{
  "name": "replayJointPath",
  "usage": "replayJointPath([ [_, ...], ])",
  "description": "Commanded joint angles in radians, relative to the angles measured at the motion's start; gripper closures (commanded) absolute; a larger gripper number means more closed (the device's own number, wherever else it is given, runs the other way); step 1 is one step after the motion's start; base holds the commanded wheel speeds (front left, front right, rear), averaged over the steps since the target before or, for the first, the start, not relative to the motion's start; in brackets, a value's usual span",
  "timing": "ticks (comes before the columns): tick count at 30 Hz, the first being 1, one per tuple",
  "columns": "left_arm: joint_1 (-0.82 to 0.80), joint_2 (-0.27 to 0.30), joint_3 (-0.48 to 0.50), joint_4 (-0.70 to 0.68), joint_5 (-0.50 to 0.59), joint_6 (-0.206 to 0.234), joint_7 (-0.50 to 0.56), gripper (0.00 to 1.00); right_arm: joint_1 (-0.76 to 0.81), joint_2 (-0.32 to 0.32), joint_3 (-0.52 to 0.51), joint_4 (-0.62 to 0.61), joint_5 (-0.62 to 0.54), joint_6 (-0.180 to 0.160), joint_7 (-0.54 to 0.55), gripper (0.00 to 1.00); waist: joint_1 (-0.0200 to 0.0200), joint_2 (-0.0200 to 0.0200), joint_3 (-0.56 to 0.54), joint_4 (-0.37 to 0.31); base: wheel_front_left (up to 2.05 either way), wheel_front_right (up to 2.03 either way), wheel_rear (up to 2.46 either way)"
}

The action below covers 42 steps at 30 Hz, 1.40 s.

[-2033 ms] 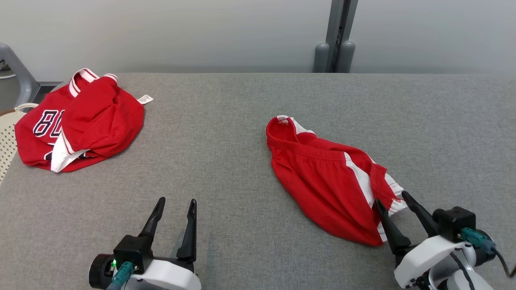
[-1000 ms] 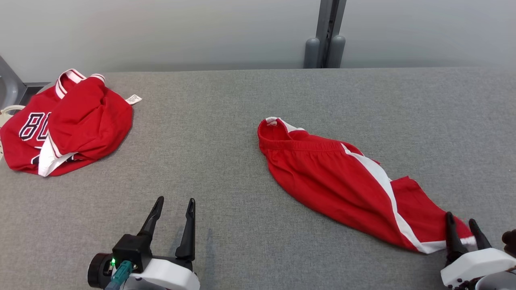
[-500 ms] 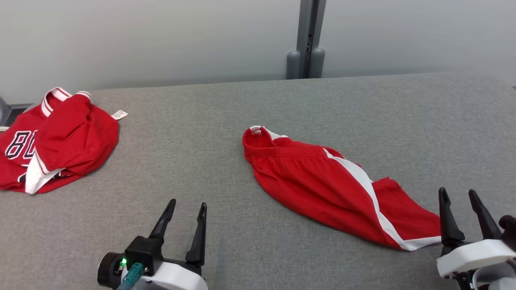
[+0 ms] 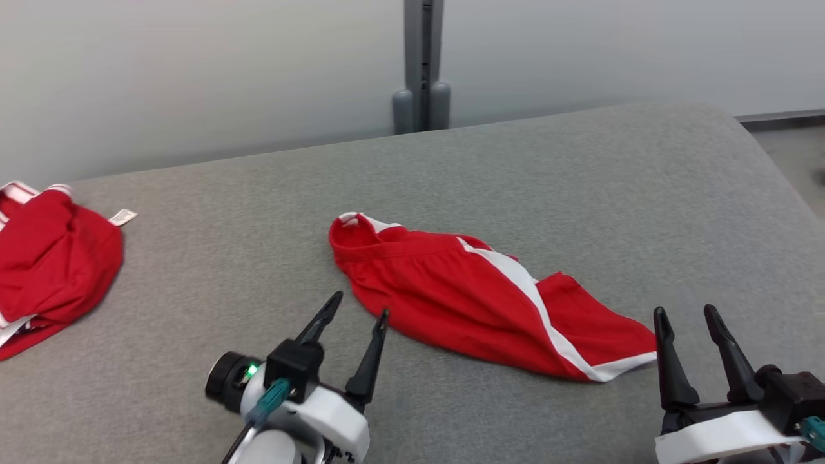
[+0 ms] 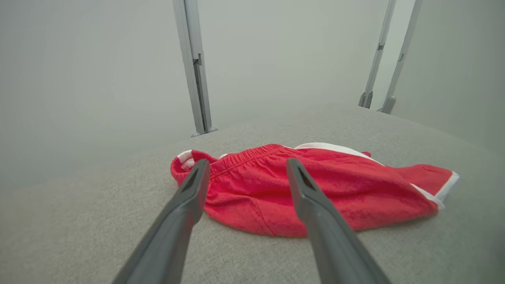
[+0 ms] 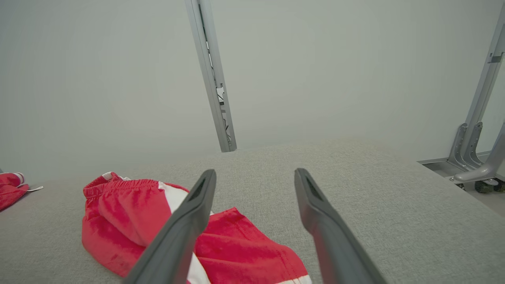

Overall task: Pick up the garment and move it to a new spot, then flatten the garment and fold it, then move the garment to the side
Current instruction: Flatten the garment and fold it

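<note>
A pair of red fabric shorts with a white side stripe and white hem (image 4: pixel 445 293) lay loose near the middle of the grey fabric-covered tabletop (image 4: pixel 580 180), held by nothing. Their gathered elastic waistband pointed toward the robot's left and the far edge. The white-hemmed leg end stretched toward the right and the near edge, and the cloth was wrinkled rather than flat.

The left jaws were spread wide and empty. Their long dark fingers (image 4: pixel 368 361) aimed at the waistband end, with one tip just beside the shorts' near edge; whether it touched the cloth could not be told. The right jaws also stood spread and empty, just beside the hemmed corner but apart from it.

A second crumpled red garment with white trim (image 4: pixel 55 258) lay well apart at the tabletop's left edge. A grey metal post (image 4: pixel 422 58) rose behind the tabletop's far edge.
</note>
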<state>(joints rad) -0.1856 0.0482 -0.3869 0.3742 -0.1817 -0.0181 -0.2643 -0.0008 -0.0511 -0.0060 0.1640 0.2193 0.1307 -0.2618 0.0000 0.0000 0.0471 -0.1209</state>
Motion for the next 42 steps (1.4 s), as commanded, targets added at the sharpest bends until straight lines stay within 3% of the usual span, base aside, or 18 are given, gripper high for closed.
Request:
replayJointPath([
  [1, -0.044, 0.004, -0.016, 0.03, 0.011, -0.014, 0.0, 0.0, 0.001, -0.003, 0.002, -0.007, -0.001, 0.0, -0.005, 0.0, 0.0, 0.0, 0.004, -0.03, 0.0, 0.0, 0.0],
  [9, -0.309, 0.005, -0.12, 0.27, -0.022, -0.057, 0.168, 0.0, -0.021, -0.001, 0.018, -0.014, 0.012, 0.0, -0.005, 0.0, 0.0, 0.0, 0.044, -0.097, 0.0, 0.0, 0.0],
  [17, -0.531, 0.004, -0.192, 0.419, -0.079, -0.078, 0.307, 0.0, -0.058, -0.001, 0.051, -0.014, 0.033, 0.0, -0.005, 0.0, 0.0, 0.0, 0.114, -0.153, 0.0, 0.0, 0.0],
  [24, -0.642, 0.005, -0.269, 0.516, -0.116, -0.087, 0.385, 0.0, -0.087, -0.001, 0.071, -0.006, 0.043, 0.0, -0.005, 0.0, 0.0, 0.0, 0.164, -0.192, 0.0, 0.0, 0.0],
  [38, -0.767, 0.005, -0.453, 0.615, -0.136, -0.111, 0.593, 0.0, -0.104, -0.001, 0.097, 0.008, 0.063, 0.0, -0.005, 0.0, 0.0, 0.0, 0.187, -0.205, 0.0, 0.0, 0.0],
  [39, -0.767, 0.005, -0.465, 0.613, -0.142, -0.112, 0.605, 0.04, -0.105, -0.001, 0.099, 0.008, 0.064, 0.0, -0.005, 0.0, 0.0, 0.0, 0.187, -0.204, 0.0, 0.0, 0.0],
  [40, -0.76, 0.005, -0.477, 0.612, -0.154, -0.113, 0.623, 0.35, -0.105, -0.001, 0.099, 0.009, 0.065, 0.0, -0.005, 0.0, 0.0, 0.0, 0.186, -0.204, 0.0, 0.0, 0.0],
  [41, -0.752, 0.004, -0.491, 0.61, -0.163, -0.111, 0.643, 0.55, -0.104, -0.001, 0.099, 0.009, 0.066, 0.0, -0.005, 0.0, 0.0, 0.0, 0.186, -0.203, 0.0, 0.0, 0.0],
  [42, -0.745, 0.004, -0.508, 0.603, -0.175, -0.111, 0.66, 0.61, -0.104, -0.001, 0.098, 0.009, 0.067, 0.0, -0.005, 0.0, 0.0, 0.0, 0.186, -0.201, 0.0, 0.0, 0.0],
])
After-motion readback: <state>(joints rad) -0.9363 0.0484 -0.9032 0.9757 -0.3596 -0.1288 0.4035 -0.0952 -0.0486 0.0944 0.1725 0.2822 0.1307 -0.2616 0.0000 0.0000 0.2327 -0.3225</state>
